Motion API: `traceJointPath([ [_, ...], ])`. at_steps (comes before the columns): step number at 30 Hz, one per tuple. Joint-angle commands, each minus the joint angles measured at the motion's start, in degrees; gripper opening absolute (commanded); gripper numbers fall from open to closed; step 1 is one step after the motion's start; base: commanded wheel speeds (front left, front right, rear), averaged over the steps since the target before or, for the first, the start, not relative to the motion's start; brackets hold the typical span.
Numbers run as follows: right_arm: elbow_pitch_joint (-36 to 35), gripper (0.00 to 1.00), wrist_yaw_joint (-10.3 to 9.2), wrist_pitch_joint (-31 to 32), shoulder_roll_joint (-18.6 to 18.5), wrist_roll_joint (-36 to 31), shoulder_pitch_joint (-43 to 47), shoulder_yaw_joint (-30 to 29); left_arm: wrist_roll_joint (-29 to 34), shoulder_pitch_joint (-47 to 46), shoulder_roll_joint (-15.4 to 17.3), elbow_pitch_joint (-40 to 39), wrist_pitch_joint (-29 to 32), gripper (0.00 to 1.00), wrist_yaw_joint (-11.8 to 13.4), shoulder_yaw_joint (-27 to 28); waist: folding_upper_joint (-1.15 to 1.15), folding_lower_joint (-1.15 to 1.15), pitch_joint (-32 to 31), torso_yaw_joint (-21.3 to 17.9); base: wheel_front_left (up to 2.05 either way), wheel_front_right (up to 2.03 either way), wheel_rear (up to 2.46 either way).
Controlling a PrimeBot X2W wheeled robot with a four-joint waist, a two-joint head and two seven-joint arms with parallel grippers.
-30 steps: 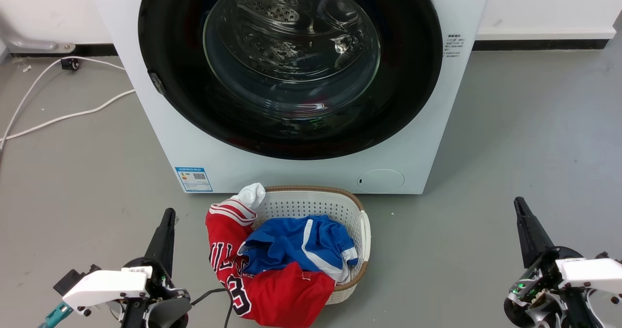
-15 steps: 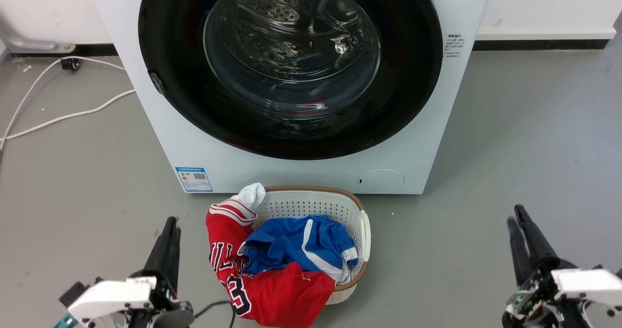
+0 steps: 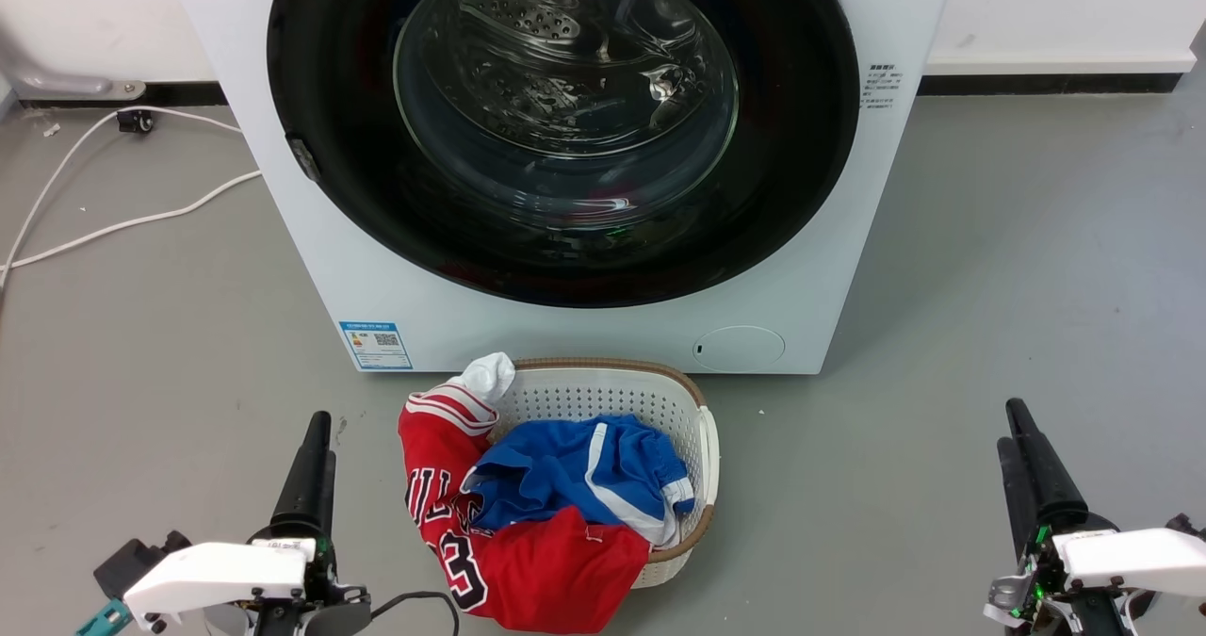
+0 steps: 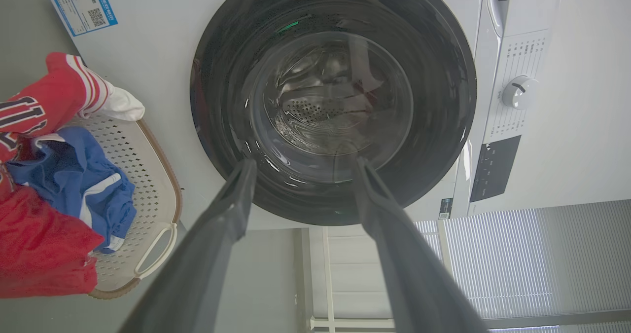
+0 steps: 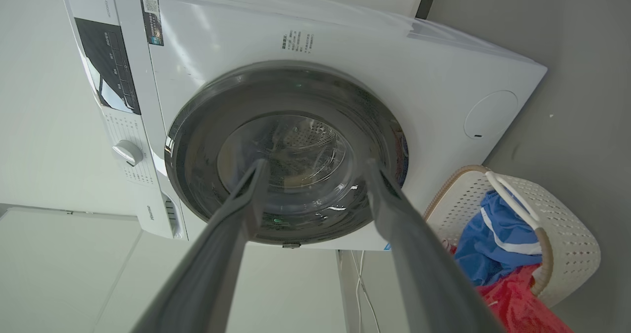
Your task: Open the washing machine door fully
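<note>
The washing machine [image 3: 311, 269] is a big white front-loader in the upper middle of the head view. Its washing machine door [image 3: 565, 127], glossy black with a clear glass bowl, lies flat against the front, closed. A small latch [image 3: 303, 157] sits on the door's left edge. My left gripper [image 3: 316, 433] hangs low at the left and my right gripper [image 3: 1010, 424] low at the right, both well short of the machine. In the left wrist view the left gripper [image 4: 303, 163] is open and empty, facing the door [image 4: 333, 101]. The right gripper [image 5: 315, 163] is open too, before the door [image 5: 286, 150].
A white perforated basket [image 3: 612, 391] stands on the grey floor just in front of the machine, holding a red jersey [image 3: 537, 570] and blue shorts [image 3: 575, 466]. White cables [image 3: 113, 226] trail over the floor at the left. A white wall with a dark skirting runs behind.
Both grippers sit slightly lower in the head view than a second ago, and the right one's two fingers now show apart. The door has not moved.
</note>
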Motion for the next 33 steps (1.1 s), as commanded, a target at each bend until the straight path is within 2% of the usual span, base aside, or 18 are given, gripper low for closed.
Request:
traceJointPath([
  [1, -1.9, 1.00, 0.01, -0.6, -0.1, -2.5, -0.4, 0.1, 2.6, -0.6, 0.1, -1.9, -0.6, 1.00, 0.4, -0.2, 0.00, 0.00, 0.0, 0.0, 0.00, 0.00, 0.00],
  [15, -8.1, 1.00, 0.01, -4.0, -0.1, -24.1, 1.1, 2.0, 24.3, 0.5, 0.5, -6.0, -4.0, 1.00, 5.6, -4.6, 0.00, 0.00, 0.2, 0.0, 0.00, 0.00, 0.00],
  [19, -8.3, 1.00, 0.01, -4.9, -0.1, -30.2, 1.6, 2.7, 28.4, 0.8, 1.2, -6.5, -4.9, 1.00, 7.3, -6.0, 0.00, 0.00, 0.2, 0.0, 0.00, 0.00, 0.00],
  [33, -10.2, 1.00, 0.02, -7.5, -0.1, -43.5, 2.7, 3.8, 39.0, 1.1, 3.5, -7.8, -7.4, 1.00, 11.1, -10.7, 0.00, 0.00, 0.2, 0.0, 0.00, 0.00, 0.00],
])
